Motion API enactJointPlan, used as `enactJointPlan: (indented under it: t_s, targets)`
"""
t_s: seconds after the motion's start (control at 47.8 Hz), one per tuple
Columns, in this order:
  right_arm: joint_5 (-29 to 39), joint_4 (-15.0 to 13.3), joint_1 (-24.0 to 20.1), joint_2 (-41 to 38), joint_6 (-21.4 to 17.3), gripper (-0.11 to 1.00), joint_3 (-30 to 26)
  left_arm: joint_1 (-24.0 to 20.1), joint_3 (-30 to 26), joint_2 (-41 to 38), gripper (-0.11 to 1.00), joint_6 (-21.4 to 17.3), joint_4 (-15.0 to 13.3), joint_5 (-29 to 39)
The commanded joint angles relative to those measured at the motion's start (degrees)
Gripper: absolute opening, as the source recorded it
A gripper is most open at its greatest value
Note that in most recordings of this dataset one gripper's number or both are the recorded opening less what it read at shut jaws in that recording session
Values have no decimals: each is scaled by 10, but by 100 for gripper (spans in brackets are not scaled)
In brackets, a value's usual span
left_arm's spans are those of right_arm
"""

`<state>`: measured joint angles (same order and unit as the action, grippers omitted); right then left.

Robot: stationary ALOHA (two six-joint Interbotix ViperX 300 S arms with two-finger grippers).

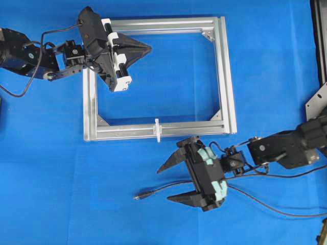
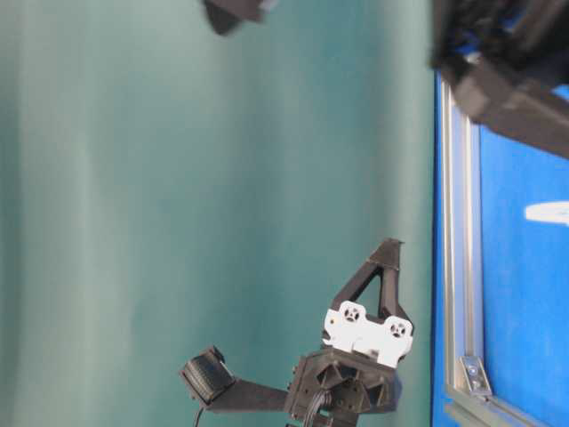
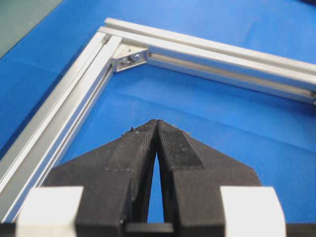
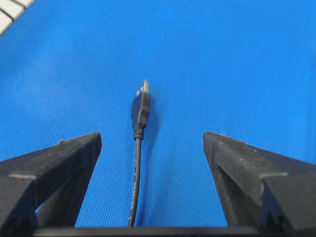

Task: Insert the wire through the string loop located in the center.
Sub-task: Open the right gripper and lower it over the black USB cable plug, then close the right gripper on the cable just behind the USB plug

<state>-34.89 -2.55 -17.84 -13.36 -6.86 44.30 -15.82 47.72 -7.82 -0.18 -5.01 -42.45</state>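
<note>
The wire [image 1: 168, 189] is lying loose on the blue worktop [image 1: 61, 194], below the silver frame [image 1: 225, 76] in the overhead view, with its plug [image 4: 140, 108] pointing away from the right tool [image 1: 171, 182]. The right tool is being presented with its jaws released and spread wide, one on each side of the cable; in the right wrist view the cable is running up between the two fingers [image 4: 64, 158], nearer to the finger on the left of that view, and nothing is being gripped. The string loop [image 1: 158, 130] is standing at the middle of the frame's near bar, close to the right tool and apart from the plug. The left tool [image 1: 143, 48] is being held clenched and empty over the upper left part of the frame, well apart from the loop.

The step in hand is judged to be the pickup of the wire. For a good grasp, the tool is best being centred on the cable before the jaws are being closed, so that the wire is not being pushed sideways. The grip is best being taken just behind the plug, leaving only a short free end; a long overhang is likely to be drooping and missing the narrow loop. The plug is best being kept level and aligned with the loop opening when it is being carried over.
</note>
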Motion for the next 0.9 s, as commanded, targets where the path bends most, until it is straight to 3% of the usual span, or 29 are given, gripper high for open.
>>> enactJointPlan:
  t_s: [0.0,0.209,0.691,0.775,0.88]
  targets:
    - [-5,2,-2,-14,-7,83,-16,0,-10,15,0,-1,2,-3]
    - [-6,3,-2,-60,-21,84,-36,1,-10,15,0,-1,2,-2]
    - [-11,3,-2,-62,-21,81,-38,1,-10,15,0,-1,2,1]
    - [-11,3,-2,-62,-21,73,-39,1,-9,15,0,-1,2,1]
    - [-11,3,-2,-62,-20,44,-37,1,-9,15,0,-2,2,1]
